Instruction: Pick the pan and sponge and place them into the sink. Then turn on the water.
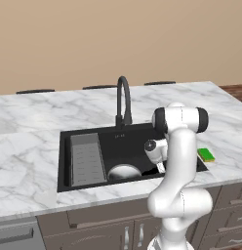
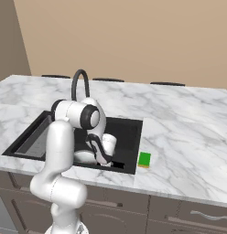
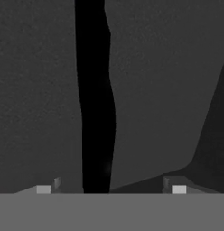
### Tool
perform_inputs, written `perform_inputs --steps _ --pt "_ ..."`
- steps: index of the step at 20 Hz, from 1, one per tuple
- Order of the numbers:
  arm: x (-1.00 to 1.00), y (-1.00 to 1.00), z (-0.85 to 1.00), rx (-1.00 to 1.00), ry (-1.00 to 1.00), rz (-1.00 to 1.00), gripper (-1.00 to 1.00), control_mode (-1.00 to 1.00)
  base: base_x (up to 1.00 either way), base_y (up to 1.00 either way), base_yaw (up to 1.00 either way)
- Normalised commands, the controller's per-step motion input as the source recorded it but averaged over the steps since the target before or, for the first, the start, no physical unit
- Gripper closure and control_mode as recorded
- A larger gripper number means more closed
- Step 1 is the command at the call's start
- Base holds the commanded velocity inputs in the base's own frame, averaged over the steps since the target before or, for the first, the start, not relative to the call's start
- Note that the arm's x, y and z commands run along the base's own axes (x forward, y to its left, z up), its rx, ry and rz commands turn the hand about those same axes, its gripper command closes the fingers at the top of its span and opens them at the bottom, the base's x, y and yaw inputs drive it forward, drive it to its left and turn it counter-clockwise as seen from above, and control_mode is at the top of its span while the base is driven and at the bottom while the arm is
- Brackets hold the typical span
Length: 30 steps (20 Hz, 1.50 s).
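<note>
The white-and-grey veined marble counter (image 1: 25,146) runs the full width of the kitchen island. Set into it is the large black rectangular sink (image 1: 137,135), with a grey ribbed rectangular tray insert (image 1: 87,159) along its left side. A tall black gooseneck faucet (image 1: 124,100) stands at the rear rim. The round, shallow silver-grey metal pan (image 1: 124,171) lies on the basin floor near the front wall, just right of the tray; its thin black handle (image 3: 95,97) runs up the hand view between the fingertips. The two-finger gripper (image 3: 111,189) is low inside the basin, jaws spread apart and clasping nothing. The small yellow-and-green sponge block (image 1: 206,155) rests on the counter just right of the sink's rim.
</note>
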Motion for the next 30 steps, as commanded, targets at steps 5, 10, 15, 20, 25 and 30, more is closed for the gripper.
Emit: perform_inputs --steps 5,10,15,20,25,30 --pt "0.05 0.0 0.13 0.0 0.0 0.02 -1.0 -1.0 0.0 0.0 0.0" --pt "0.0 -0.08 0.29 0.0 0.0 0.01 -1.0 -1.0 0.0 0.0 0.0" --pt "-0.02 -0.09 0.38 0.0 0.0 0.0 -1.0 -1.0 0.0 0.0 0.0" --pt "-0.07 -0.06 0.44 0.0 -0.01 0.01 -1.0 -1.0 0.0 0.0 0.0" --pt "-0.06 -0.03 0.47 0.0 -0.01 0.02 -1.0 -1.0 0.0 0.0 0.0" --pt "-0.09 -0.02 0.45 0.0 -0.03 0.02 -1.0 -1.0 0.0 0.0 0.0"
